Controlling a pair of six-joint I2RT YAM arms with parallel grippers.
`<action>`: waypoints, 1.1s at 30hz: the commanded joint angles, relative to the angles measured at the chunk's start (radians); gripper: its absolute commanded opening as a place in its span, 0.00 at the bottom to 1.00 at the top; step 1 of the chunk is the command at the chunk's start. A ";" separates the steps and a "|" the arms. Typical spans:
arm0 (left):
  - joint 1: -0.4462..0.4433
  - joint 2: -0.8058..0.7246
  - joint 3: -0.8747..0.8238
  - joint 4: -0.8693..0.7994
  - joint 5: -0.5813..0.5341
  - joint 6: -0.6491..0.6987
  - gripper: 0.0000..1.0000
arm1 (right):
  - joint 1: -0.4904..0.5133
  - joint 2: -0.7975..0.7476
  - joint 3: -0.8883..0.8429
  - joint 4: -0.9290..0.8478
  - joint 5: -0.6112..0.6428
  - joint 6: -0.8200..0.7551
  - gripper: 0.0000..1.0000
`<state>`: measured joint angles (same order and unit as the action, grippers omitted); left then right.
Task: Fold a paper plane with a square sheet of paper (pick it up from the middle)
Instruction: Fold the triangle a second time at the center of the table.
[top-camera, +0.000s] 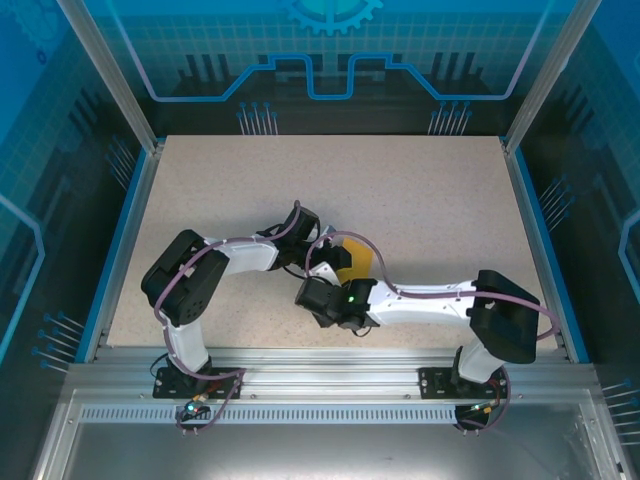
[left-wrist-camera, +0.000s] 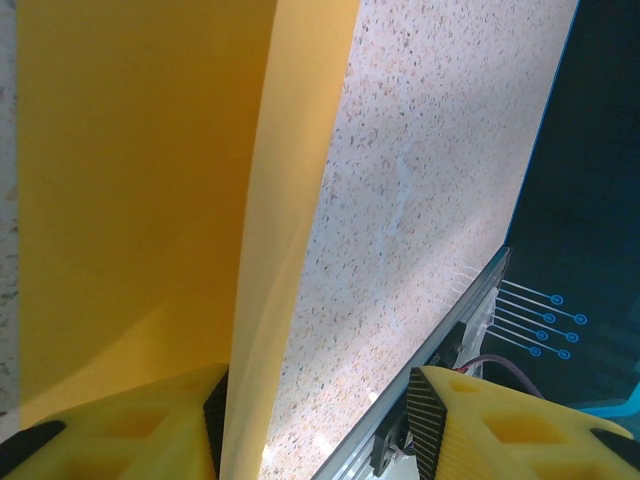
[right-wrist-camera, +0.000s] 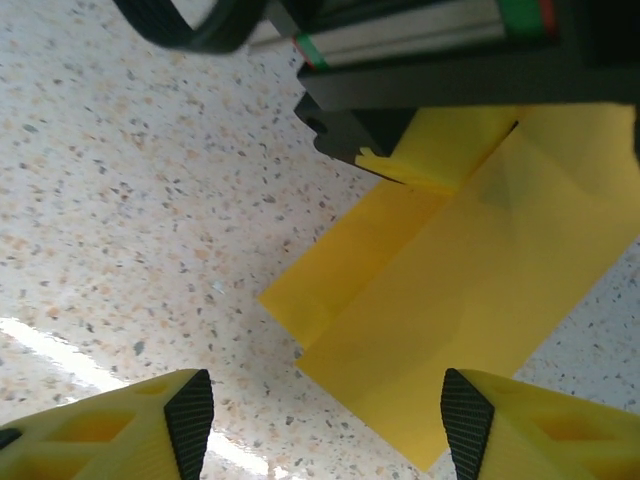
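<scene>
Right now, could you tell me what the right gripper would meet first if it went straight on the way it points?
Most likely the folded sheet of paper lying on the table, just ahead of the open right gripper; depth is hard to judge.

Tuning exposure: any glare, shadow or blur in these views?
Top external: even light, sharp. Left wrist: paper close and soft-edged, faint light bands across the table. Right wrist: bright glare streak on the table lower left, soft shadow on the paper's upper part.

Creased square sheet of paper (right-wrist-camera: 470, 300) on table (right-wrist-camera: 120, 200); right pincer (right-wrist-camera: 328, 420) spread.
</scene>
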<state>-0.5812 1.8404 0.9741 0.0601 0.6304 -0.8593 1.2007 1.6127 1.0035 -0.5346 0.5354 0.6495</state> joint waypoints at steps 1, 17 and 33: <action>0.007 -0.012 0.020 -0.026 0.030 0.004 0.51 | 0.019 0.023 0.033 -0.051 0.048 0.029 0.64; 0.006 -0.013 0.029 -0.054 0.026 0.010 0.51 | 0.024 0.030 0.070 -0.110 0.077 0.015 0.37; 0.006 -0.019 0.046 -0.067 0.032 0.016 0.51 | 0.026 0.014 0.070 -0.069 0.038 0.006 0.60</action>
<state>-0.5812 1.8400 0.9943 0.0223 0.6300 -0.8581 1.2064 1.6386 1.0489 -0.5938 0.5606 0.6350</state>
